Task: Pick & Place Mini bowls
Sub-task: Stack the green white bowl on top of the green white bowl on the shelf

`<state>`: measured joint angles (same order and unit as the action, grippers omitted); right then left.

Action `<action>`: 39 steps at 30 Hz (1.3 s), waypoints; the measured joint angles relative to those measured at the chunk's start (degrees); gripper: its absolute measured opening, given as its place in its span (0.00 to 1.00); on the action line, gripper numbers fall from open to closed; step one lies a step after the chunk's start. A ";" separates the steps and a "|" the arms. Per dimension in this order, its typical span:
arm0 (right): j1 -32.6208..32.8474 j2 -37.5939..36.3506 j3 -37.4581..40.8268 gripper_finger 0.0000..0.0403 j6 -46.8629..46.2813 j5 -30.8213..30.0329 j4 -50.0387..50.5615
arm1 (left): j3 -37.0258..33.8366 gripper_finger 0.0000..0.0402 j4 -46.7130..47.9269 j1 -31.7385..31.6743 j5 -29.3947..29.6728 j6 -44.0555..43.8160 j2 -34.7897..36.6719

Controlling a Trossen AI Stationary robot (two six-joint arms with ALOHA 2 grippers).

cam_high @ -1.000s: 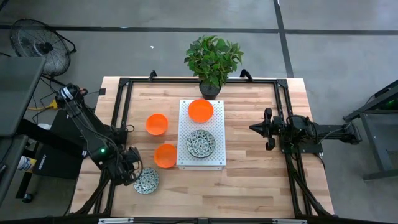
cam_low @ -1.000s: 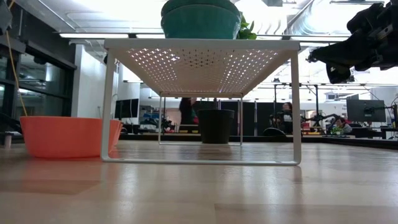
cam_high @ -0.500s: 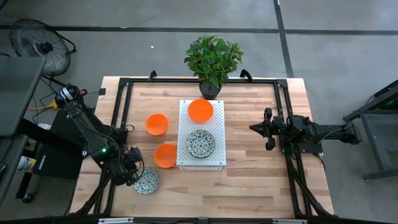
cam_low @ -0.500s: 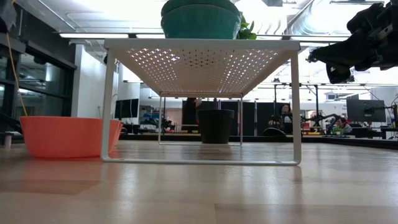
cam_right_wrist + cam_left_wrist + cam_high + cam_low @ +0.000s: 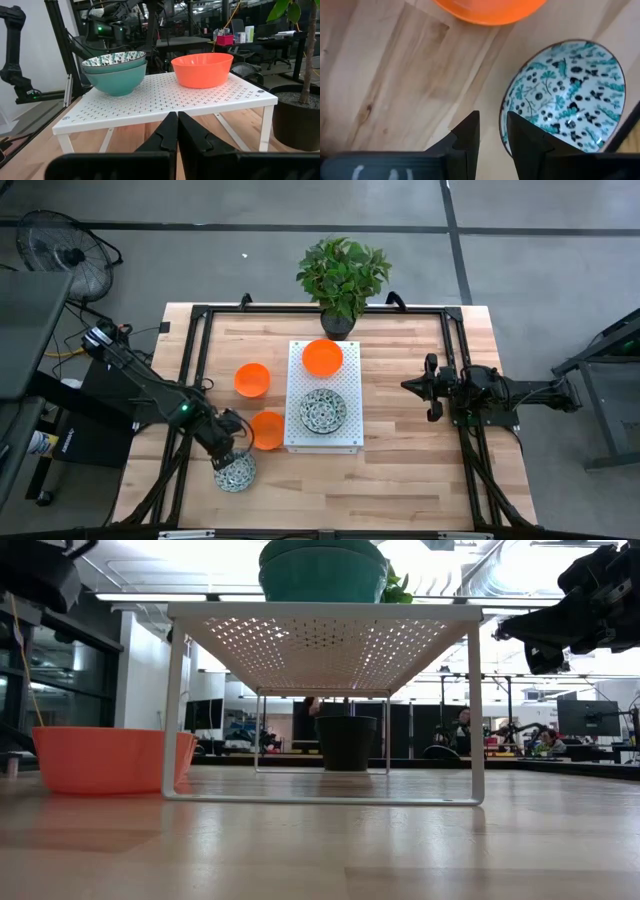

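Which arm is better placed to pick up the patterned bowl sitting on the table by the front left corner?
The left. Its gripper hovers right at that patterned bowl, fingers nearly closed beside its rim. The right gripper waits, shut, across the white rack, well away from it.

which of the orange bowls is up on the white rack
The orange bowl at the plant end of the white rack. The other two orange bowls sit on the wooden table beside the rack.
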<state>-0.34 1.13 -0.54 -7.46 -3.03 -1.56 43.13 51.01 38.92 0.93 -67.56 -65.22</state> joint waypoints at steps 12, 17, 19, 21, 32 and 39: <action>0.00 0.00 0.00 0.00 0.00 0.00 0.00 | 0.00 0.25 -0.74 -1.84 -4.80 11.56 -7.70; 0.00 0.00 0.00 0.00 0.00 0.00 0.00 | -0.02 0.36 -2.36 -1.84 -6.17 13.74 -9.30; -0.01 -0.01 0.00 0.00 0.00 0.00 0.00 | -0.02 0.42 -2.69 -1.84 -5.37 13.37 -9.31; -0.01 0.00 0.00 0.00 0.00 0.00 0.00 | -0.02 0.46 -3.40 -1.84 -5.22 13.27 -9.30; 0.00 -0.01 0.02 0.00 0.00 -0.04 -0.20 | -0.02 0.52 -7.26 -1.84 -5.89 13.08 -9.30; 0.00 -0.01 0.02 0.00 0.00 -0.04 -0.24 | -0.02 0.47 -9.42 -1.82 -4.42 13.17 -9.30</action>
<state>-0.34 1.11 -0.51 -7.46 -3.07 -1.80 43.11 41.58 37.10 -3.49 -54.39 -74.52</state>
